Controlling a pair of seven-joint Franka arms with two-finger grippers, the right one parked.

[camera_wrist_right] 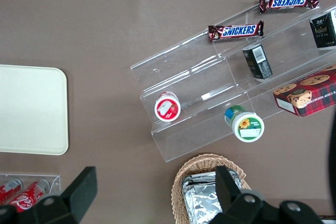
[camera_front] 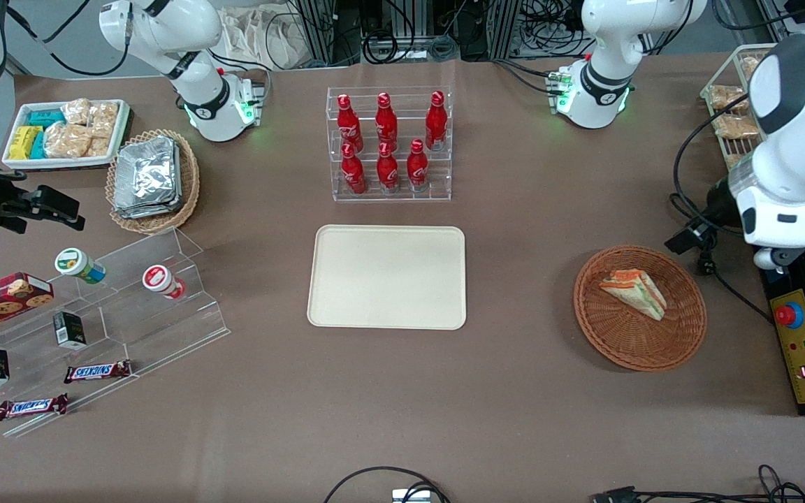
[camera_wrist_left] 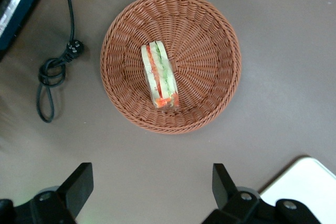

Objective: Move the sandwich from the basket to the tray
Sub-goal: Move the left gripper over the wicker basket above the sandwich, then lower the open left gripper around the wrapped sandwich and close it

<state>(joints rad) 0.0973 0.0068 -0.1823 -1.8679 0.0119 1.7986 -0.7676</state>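
- The sandwich lies in the round reddish-brown basket, toward the working arm's end of the brown table, with its layered edge of pale bread, orange-red and green filling facing up.
- The wrist camera shows the wedge lying a little off the middle of the woven basket, its narrow end toward 12 o'clock as that camera sees it.
- The left arm's gripper hangs above the bare table just beside the basket, its 2 black fingers spread wide and holding nothing.
- The cream tray sits flat at the table's centre, at about 9 o'clock from the basket in the front view and well apart from it; a corner of it shows beside the gripper in the wrist view.
- A clear rack with 6 red bottles stands at 12 o'clock from the tray, farther from the front camera.
- A black cable lies coiled on the table beside the basket.
- Toward the parked arm's end, a clear stepped stand carries 2 Snickers bars and small cups, and a paler wicker basket of foil packets sits at 12 o'clock from it.
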